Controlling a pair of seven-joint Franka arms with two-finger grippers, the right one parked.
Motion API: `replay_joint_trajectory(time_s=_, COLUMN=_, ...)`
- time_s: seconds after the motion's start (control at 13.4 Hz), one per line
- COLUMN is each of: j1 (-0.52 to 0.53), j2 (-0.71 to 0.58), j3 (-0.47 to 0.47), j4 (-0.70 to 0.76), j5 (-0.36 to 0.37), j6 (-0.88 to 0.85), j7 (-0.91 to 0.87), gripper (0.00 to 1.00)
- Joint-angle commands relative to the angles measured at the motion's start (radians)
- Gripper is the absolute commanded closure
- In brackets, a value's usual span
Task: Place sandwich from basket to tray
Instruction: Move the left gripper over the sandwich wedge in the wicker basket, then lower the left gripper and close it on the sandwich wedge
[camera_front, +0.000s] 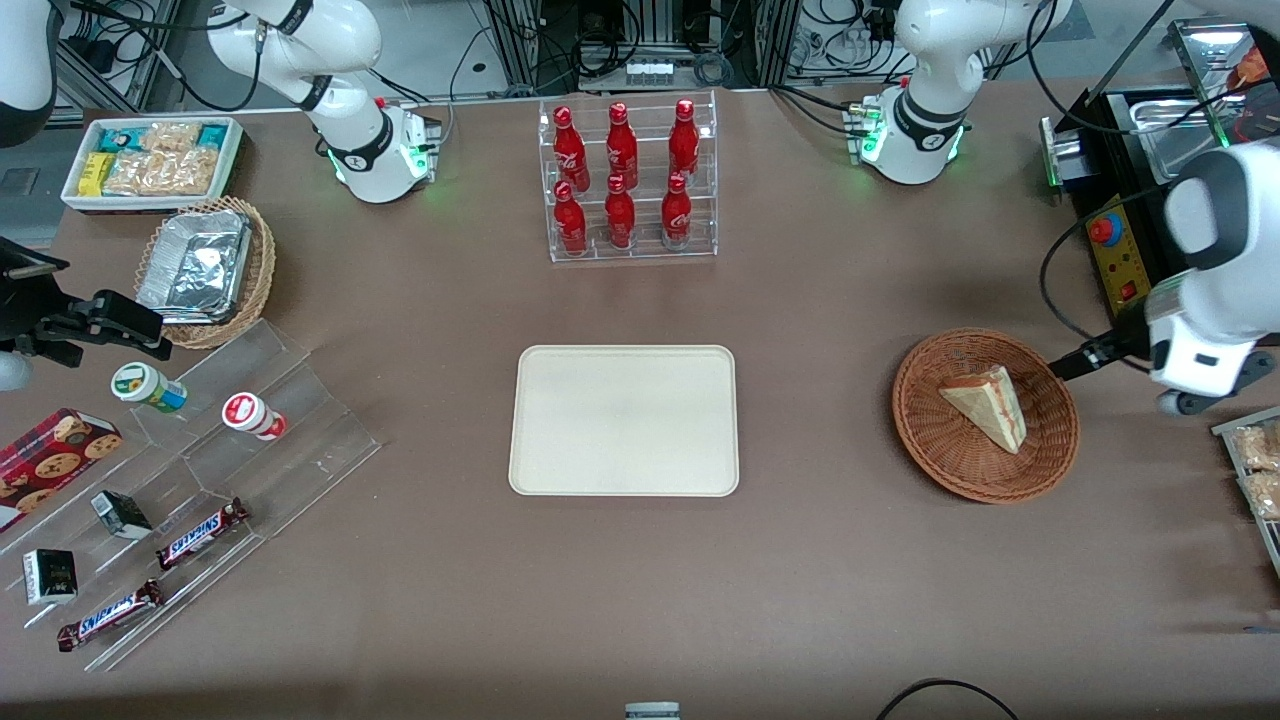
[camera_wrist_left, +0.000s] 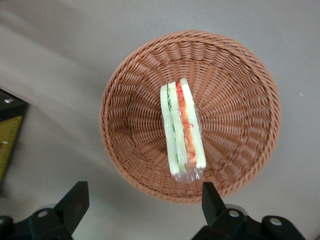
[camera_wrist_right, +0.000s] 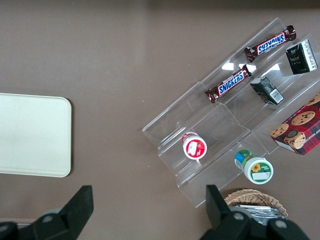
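- My fingers (camera_wrist_left: 142, 207) are spread wide and hold nothing; they hang above the worktop (camera_wrist_left: 60, 60) just outside the rim of the basket (camera_wrist_left: 235, 120), with the sandwich (camera_wrist_left: 182, 130) ahead of them, lying on its side in the middle of the bowl.
- Risk: the sandwich looks soft and is wrapped in clear film. If I pinch too hard I judge the bread will crush or the filling squeeze out; too lightly, and the slick film may slide free on the way over.
- Risk: my tips are not yet over the wedge. If I drop straight down from here, one finger (camera_wrist_left: 212, 200) may strike the wicker rim and tip or shove the light basket.
- Risk: the cut edge runs lengthwise away from me, so I judge the grip should close across the narrow bread faces; closing along the length would likely miss or twist it.
- Basket: holds only the sandwich, filling stripe showing along its edge.
- Tray (camera_front: 625, 420): bare, well apart from my fingers, toward the parked arm's end of the worktop.
- Lighter wicker basket (camera_front: 255, 290): holds foil containers (camera_front: 195, 265), far from my fingers.
- White bin (camera_front: 232, 165): filled with snack packets (camera_front: 150, 158).
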Motion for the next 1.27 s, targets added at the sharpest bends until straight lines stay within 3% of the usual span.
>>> replay_joint_trajectory(time_s=0.0, j1=0.003, j2=0.022, j3=-0.003, j4=-0.086, j5=-0.010, j6=0.133, j7=-0.143, gripper=0.00)
replay_joint_trajectory(time_s=0.3, j1=0.000, j2=0.098, j3=-0.005, j4=-0.129, j5=-0.010, j6=0.266, j7=-0.254, gripper=0.00)
replay_joint_trajectory(time_s=1.2, j1=-0.035, j2=0.201, j3=-0.006, j4=-0.128, j5=-0.036, j6=0.371, j7=-0.255, gripper=0.00)
